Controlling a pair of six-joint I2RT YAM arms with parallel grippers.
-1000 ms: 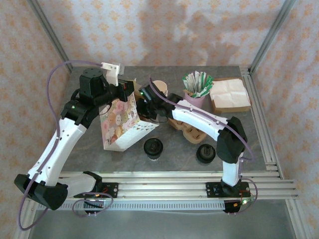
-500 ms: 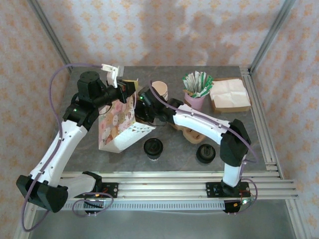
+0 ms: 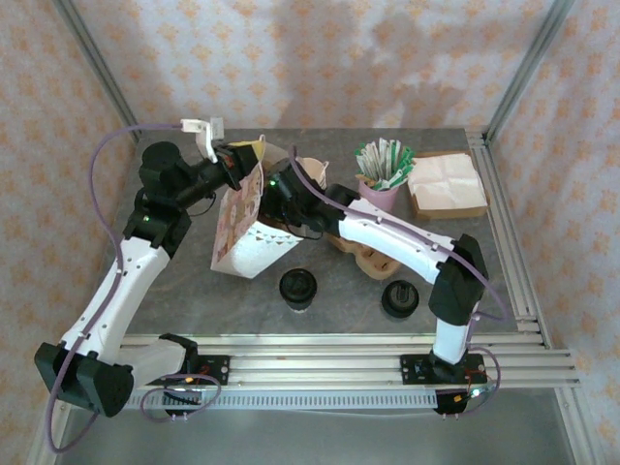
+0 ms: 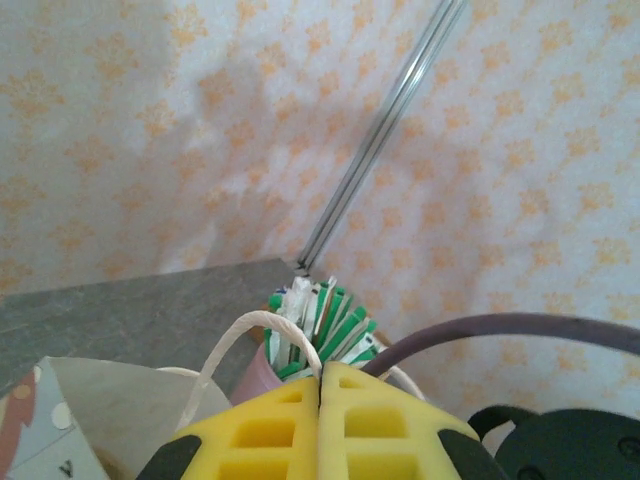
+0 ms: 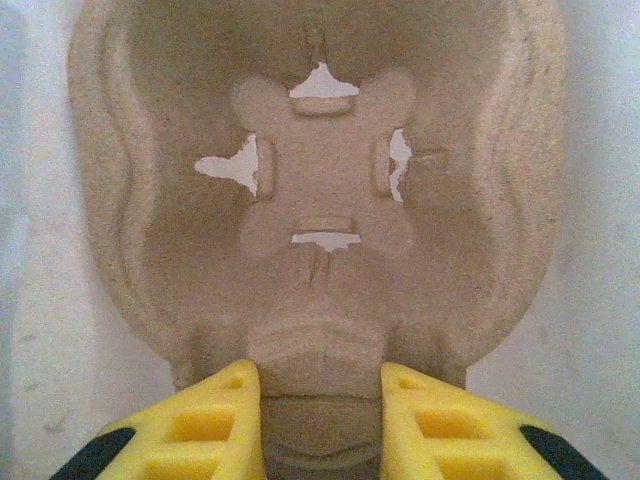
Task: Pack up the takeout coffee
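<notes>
Top external first: the paper bag stands tilted on the grey table, its mouth turned toward the right arm, whose wrist ends right at that opening. The left gripper sits at the bag's top edge. The takeout coffee, a small cup under a black lid, stands on the table just in front of the bag, apart from both grippers and outside the bag. Further right is a dark stack of lids. A brown pulp tray lies partly under the right arm. Behind them are a lidless cream cup, a pink cup of packets and a tray of napkins. From the left wrist, the left gripper has its yellow fingers pressed flat together, pinching the bag's white cord handle, which loops up from between them. The packet cup shows beyond. From the right wrist, the right gripper is partly closed, its fingers clamped on either side of a ridge at the near edge of a pulp cup carrier, with pale surfaces around it.
</notes>
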